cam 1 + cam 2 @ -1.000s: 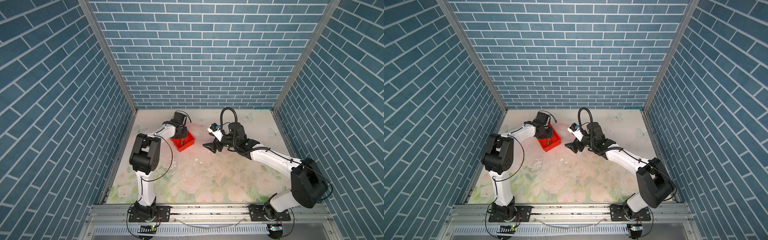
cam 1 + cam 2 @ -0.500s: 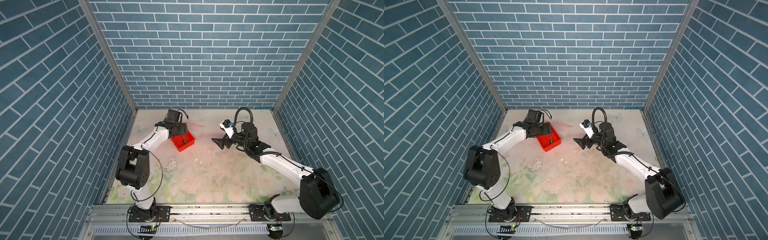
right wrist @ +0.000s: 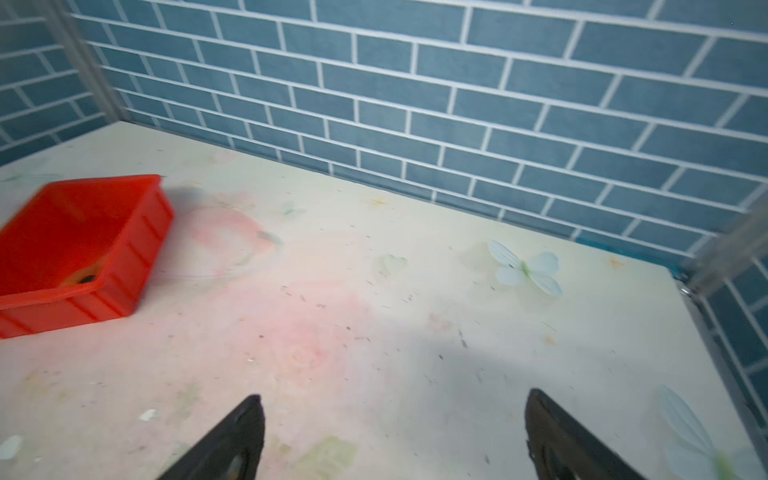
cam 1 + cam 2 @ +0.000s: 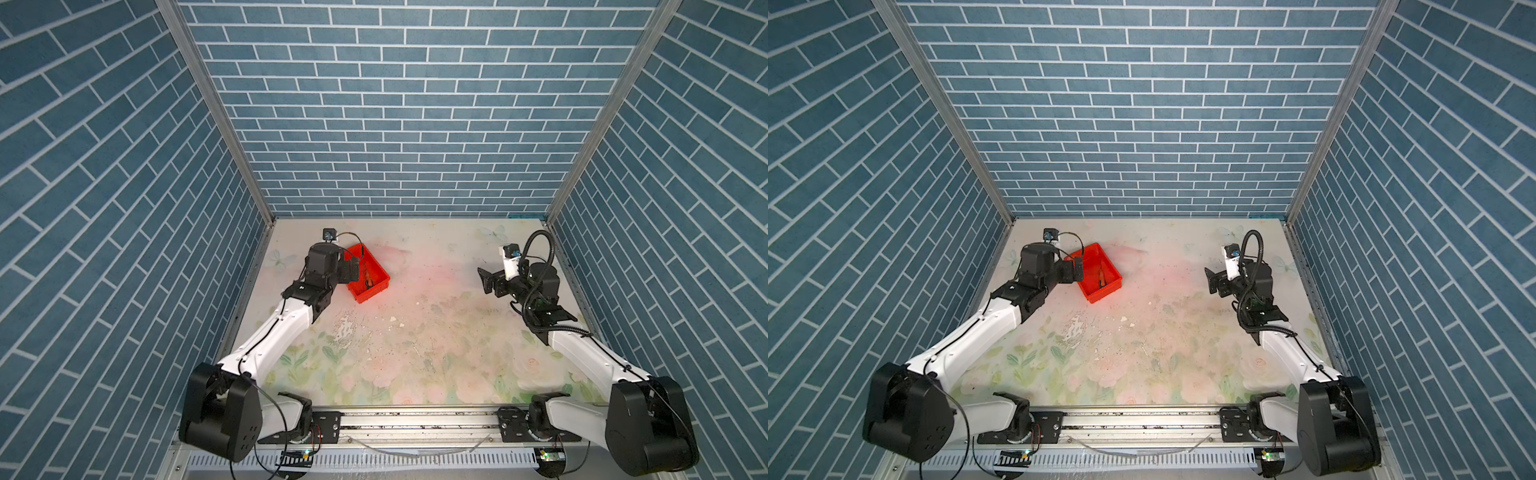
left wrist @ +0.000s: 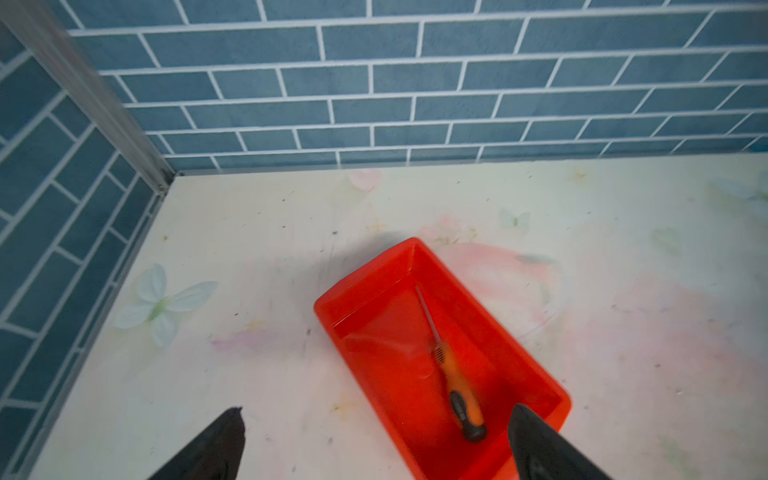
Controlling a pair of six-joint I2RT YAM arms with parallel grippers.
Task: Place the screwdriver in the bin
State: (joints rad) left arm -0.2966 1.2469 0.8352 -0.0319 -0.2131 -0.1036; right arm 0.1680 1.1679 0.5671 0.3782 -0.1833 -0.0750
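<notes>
Left wrist view has the screwdriver (image 5: pixel 446 365) lying flat on the floor of the bin (image 5: pixel 363 273), slightly blurred. Its thin shaft points toward the bin's far end and its orange-and-black handle lies near the end closest to the camera. It runs roughly along the bin's length, a little skewed, and nothing grips it. In both top views it shows as a small dark-orange streak (image 4: pixel 368 279) inside the red bin (image 4: pixel 378 262), close to the long wall on the side away from the left arm.

The bin sits on the tabletop (image 4: pixel 415 332) in its far left part, turned at an angle to the back wall.

The left tool (image 5: pixel 374 409) hangs over the bin's near end with its jaws spread wide and empty. One finger (image 5: pixel 540 449) is above the bin's near corner, and the other is over bare tabletop beside the bin. In a top view this tool (image 4: pixel 1077 270) overlaps the bin's left rim.

The right tool (image 3: pixel 395 394) is well apart from the bin, on the right side of the tabletop (image 3: pixel 374 291). Its jaws are also wide open, holding nothing. From its wrist view the bin (image 3: pixel 137 266) is seen off to one side, with a blurred bit of handle showing inside.
</notes>
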